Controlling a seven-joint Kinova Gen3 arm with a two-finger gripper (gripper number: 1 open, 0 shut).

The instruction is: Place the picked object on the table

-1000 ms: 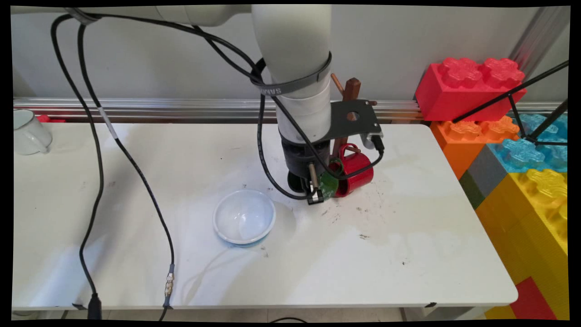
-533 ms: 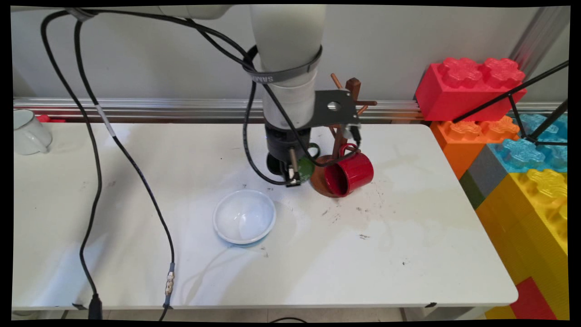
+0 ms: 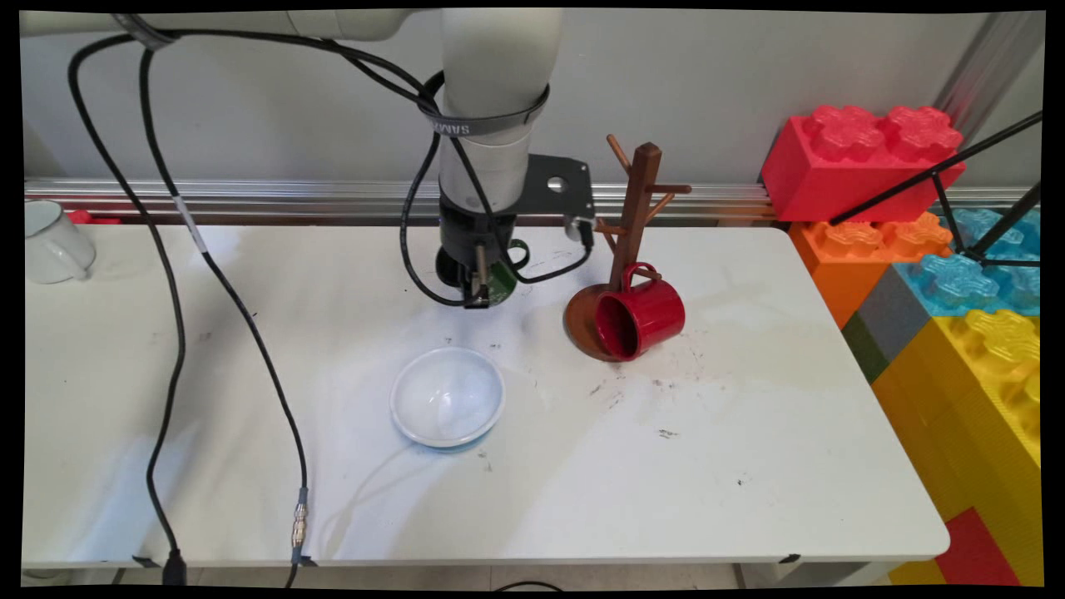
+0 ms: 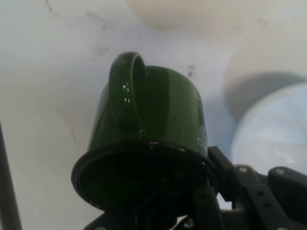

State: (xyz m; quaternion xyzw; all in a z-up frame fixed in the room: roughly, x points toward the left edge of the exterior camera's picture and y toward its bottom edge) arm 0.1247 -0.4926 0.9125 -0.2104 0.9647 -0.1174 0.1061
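While the black two-finger gripper (image 3: 481, 293) hangs above the white table (image 3: 749, 466), it holds a dark green enamel mug (image 3: 499, 281) by the rim, with one finger inside the mouth and the other outside the mug's wall. In the hand view the green mug (image 4: 151, 139) fills the picture, its mouth toward the camera, its handle on the upper side and its bottom pointing down at the table.

Taking the brown wooden mug tree (image 3: 634, 241) as landmark, the gripper and the green mug are well apart from it on its left, clear of its pegs. A glossy red mug (image 3: 641, 318) hangs from a low peg of the tree, its handle up against the stem. A shallow white round bowl (image 3: 448, 396) sits on the table to the front left of the tree, nearer to the camera than the gripper, and its rim shows at the right of the hand view (image 4: 273, 139). A white cup (image 3: 52, 243) stands far to the left of the tree, at the table's edge.

To carry such a mug well, the grip on the thin rim should be kept firm, because a smooth enamel wall can probably slip or swing. The hanging black cable (image 3: 179, 274) seems a risk, so it should be kept off the bowl.
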